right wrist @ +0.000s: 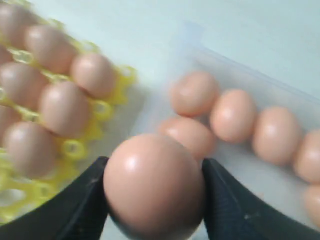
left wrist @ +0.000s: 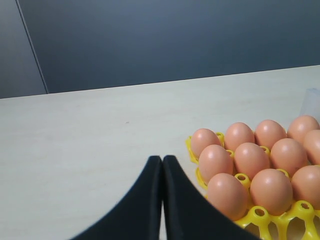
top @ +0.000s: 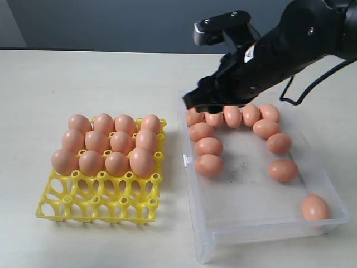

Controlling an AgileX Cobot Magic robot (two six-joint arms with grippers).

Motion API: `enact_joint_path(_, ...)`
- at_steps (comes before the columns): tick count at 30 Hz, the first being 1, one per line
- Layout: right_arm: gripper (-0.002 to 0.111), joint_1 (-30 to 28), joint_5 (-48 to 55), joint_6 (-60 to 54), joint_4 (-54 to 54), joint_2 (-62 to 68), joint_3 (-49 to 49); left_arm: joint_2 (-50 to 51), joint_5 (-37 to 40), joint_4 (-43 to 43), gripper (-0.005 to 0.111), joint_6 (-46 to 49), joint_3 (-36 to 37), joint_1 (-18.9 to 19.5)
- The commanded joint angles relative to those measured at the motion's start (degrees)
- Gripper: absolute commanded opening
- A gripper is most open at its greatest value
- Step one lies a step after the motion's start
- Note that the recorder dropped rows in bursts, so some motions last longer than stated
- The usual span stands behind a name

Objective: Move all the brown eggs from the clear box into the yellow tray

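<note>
Smooth orange-brown egg (right wrist: 154,187), clamped in the right jaws over the clear plastic box's (top: 268,228) edge, next needs a free cup in the yellow lattice tray (top: 95,206); left jaws pressed together, empty.

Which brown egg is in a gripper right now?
The egg between the right gripper's black fingers; the rest lie loose in the clear box or sit in the yellow tray.

The right arm (top: 290,44) hides the clear box's (top: 245,190) far wall; several brown eggs (right wrist: 155,182) (blurred, like their surroundings) and the yellow tray (left wrist: 259,215) run off picture edges.
</note>
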Motion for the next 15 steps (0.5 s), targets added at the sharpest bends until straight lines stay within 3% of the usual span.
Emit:
enact_joint_path(1,-0.001,5.3,-7.22,-25.39,30.52,1.54,-0.08,-0.28,0.13,0.07,0.0,-0.1,-0.07,-0.6)
enact_joint_path(4,-0.001,8.91,-5.14,-46.28,52.55,4.39,-0.79,-0.28,0.13,0.07,0.0,-0.1,-0.07,-0.6)
enact_joint_path(7,-0.001,11.98,-1.86,-61.44,67.76,7.78,-1.95,-0.28,0.13,0.07,0.0,-0.1,-0.07,-0.6)
enact_joint_path(10,-0.001,14.48,-1.14,-70.14,75.54,11.76,-3.89,-0.28,0.13,0.07,0.0,-0.1,-0.07,-0.6)
enact_joint_path(15,-0.001,16.29,2.67,-72.46,78.7,18.53,-9.17,-0.28,0.13,0.07,0.0,-0.1,-0.07,-0.6)
